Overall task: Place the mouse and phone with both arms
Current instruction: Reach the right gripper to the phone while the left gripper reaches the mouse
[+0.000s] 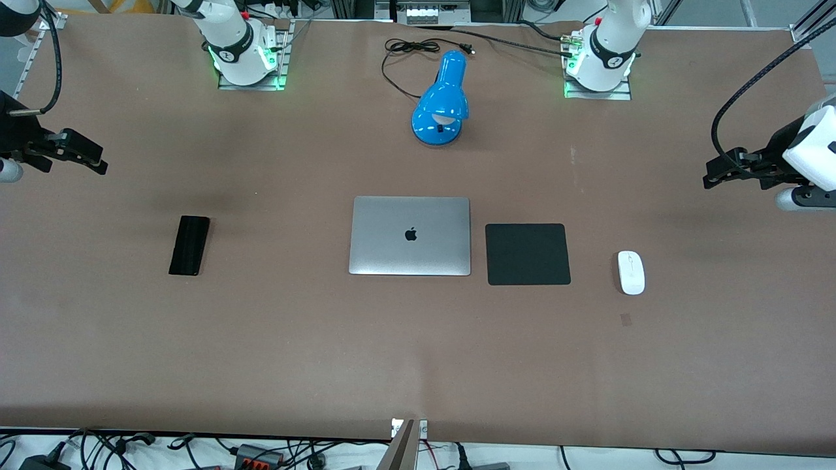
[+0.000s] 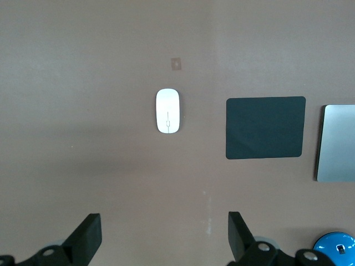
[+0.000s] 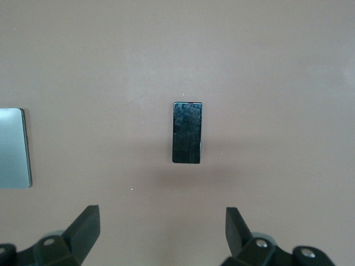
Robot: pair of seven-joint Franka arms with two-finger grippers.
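L black two-finger gripper (image 1: 718, 175) hangs in the air over bare brown tabletop (image 1: 418, 365) at the left arm's end, fingers (image 2: 89, 235) spread wide, nothing between them. Small white oval plastic mouse (image 1: 631, 272) w/ thin grey centre line lies flat on the table at that end, apart from the gripper. Just beside it, toward table centre, a black square pad (image 1: 528, 254); mouse not touching pad.

R black two-finger gripper (image 1: 81, 156) hangs over the right arm's end, fingers (image 3: 83, 227) also spread wide, empty. Slim black rectangular glossy phone (image 1: 189, 245) lies flat on the table at that end, well apart from the closed silver laptop (image 1: 410, 235) at centre.

Laptop sits close beside the pad. Blue desk lamp (image 1: 443, 101) w/ black cord lies farther from front cam than the laptop, between the two arm bases.
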